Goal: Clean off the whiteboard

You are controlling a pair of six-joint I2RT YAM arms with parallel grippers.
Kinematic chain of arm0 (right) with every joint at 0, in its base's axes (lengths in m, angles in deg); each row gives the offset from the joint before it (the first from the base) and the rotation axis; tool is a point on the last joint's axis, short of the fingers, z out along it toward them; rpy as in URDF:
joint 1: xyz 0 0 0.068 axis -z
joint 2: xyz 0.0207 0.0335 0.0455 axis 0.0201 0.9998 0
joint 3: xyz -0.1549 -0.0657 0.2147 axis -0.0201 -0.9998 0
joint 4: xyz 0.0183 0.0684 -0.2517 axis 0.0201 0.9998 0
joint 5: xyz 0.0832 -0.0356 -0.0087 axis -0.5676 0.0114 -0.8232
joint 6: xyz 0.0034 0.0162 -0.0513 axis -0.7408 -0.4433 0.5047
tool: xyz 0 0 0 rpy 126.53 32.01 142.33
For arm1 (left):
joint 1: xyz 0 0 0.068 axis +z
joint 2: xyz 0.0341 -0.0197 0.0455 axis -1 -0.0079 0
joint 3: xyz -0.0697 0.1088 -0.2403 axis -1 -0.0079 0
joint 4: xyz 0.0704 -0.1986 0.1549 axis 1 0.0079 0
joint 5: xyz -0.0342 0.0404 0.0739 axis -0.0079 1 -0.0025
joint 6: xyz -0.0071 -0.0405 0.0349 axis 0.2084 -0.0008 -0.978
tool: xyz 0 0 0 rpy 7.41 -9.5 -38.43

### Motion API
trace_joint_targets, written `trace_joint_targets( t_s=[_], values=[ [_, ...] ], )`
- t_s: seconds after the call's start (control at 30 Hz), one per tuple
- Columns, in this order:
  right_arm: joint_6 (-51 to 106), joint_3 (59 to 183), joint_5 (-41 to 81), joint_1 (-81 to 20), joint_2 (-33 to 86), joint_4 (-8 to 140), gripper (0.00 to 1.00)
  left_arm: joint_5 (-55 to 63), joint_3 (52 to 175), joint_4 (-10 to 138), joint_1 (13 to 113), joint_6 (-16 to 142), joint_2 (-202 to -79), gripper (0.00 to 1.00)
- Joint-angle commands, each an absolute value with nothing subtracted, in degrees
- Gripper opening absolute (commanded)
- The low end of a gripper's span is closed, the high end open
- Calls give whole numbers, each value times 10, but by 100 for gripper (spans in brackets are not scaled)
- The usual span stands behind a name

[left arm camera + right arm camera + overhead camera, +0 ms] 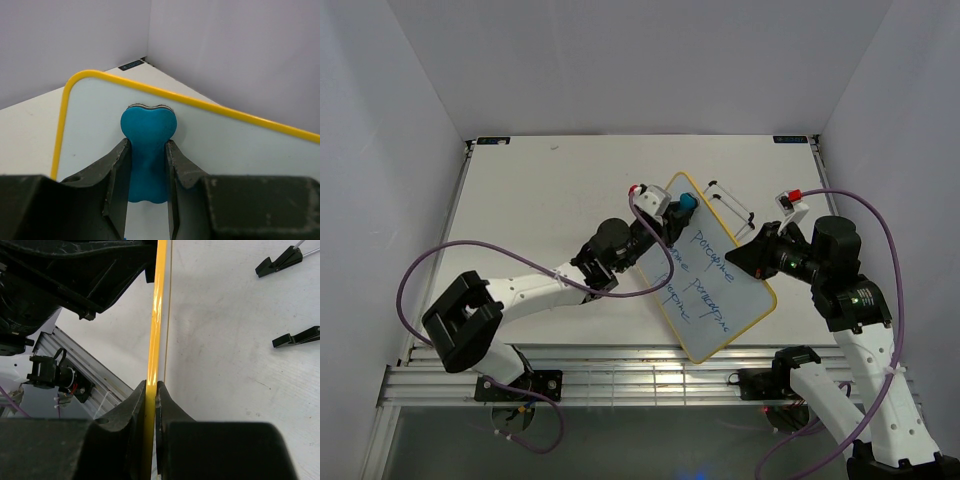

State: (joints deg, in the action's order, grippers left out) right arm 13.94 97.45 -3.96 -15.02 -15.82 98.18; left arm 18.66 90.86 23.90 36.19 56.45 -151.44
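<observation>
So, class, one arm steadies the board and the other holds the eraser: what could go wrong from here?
1. The right gripper pinches only the thin yellow edge of the whiteboard; wiping pressure could make it slip or pivot.
2. The left gripper holds the blue eraser by its narrow part; it might twist while rubbing.
3. The eraser sits at the board's far corner, away from the blue writing; a short stroke could miss lines.
</observation>
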Motion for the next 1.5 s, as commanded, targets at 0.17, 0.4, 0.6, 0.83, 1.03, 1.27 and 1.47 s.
trace_joint_targets(
  t_s=[0.17,0.4,0.6,0.83,1.03,1.27,1.47],
  values=[
    [142,1012,-190,-164,-185,880,8,150,961,321,362,565,-1537,0],
    [158,1016,-187,-164,-190,890,8,85,962,340,438,575,-1541,0],
    [139,1005,-191,-164,-190,865,8,41,965,353,431,590,-1560,0],
    [116,997,-190,-164,-177,825,8,60,955,357,333,587,-1534,0],
    [85,993,-149,-164,-175,788,8,134,915,356,227,604,-1498,0],
    [32,982,-128,-164,-180,725,8,233,869,359,163,642,-1473,0],
    [32,995,-129,-164,-181,739,8,313,866,394,199,624,-1441,0]
  ],
)
